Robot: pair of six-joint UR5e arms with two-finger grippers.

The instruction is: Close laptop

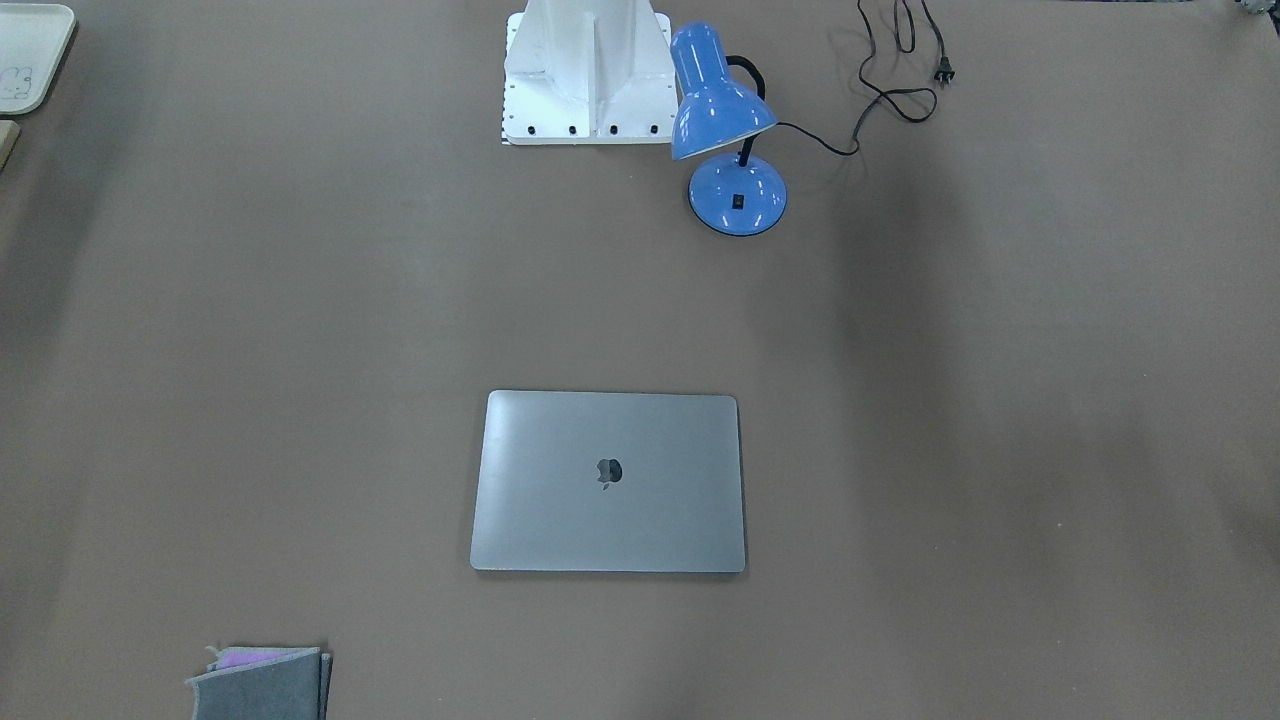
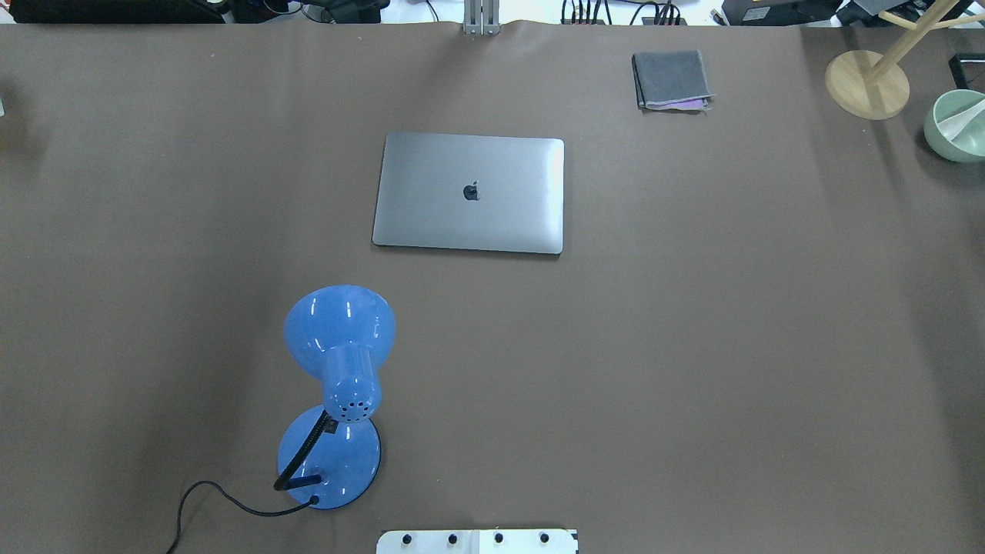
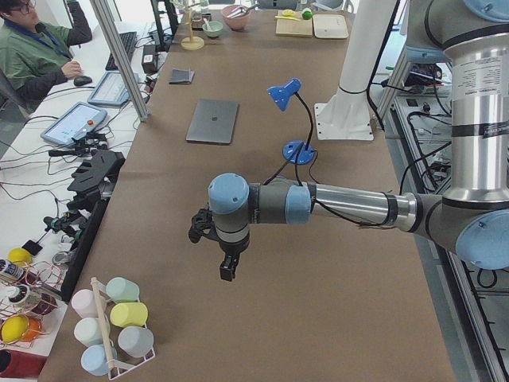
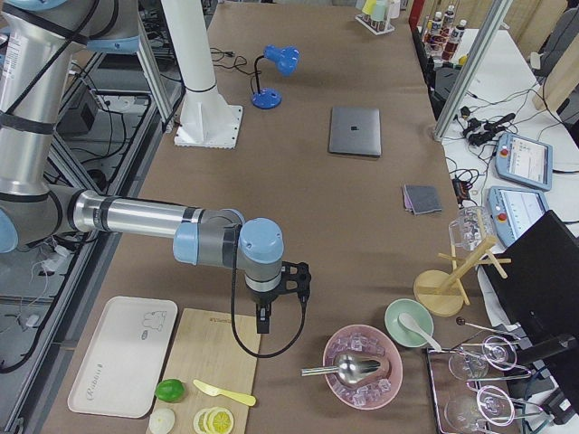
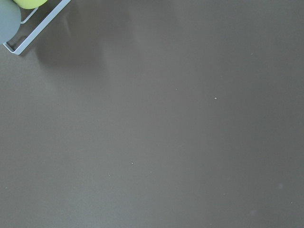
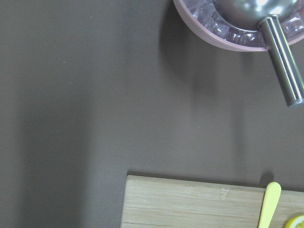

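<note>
The silver-grey laptop [image 1: 608, 482] lies flat on the brown table with its lid down and the dark apple logo facing up. It also shows in the overhead view [image 2: 469, 193], the exterior left view [image 3: 213, 121] and the exterior right view [image 4: 355, 131]. My left gripper [image 3: 228, 268] hangs over the table's left end, far from the laptop. My right gripper [image 4: 264, 324] hangs over the table's right end, also far from it. Both show only in the side views, so I cannot tell whether they are open or shut. Neither wrist view shows fingers.
A blue desk lamp [image 2: 340, 385] with its cord stands near the robot base [image 2: 477, 542]. A grey felt pouch [image 2: 671, 80] lies at the far right. A cup rack [image 3: 111, 326] is near the left gripper. A cutting board [image 4: 213, 371] and a pink ice bowl [image 4: 362, 366] are near the right gripper.
</note>
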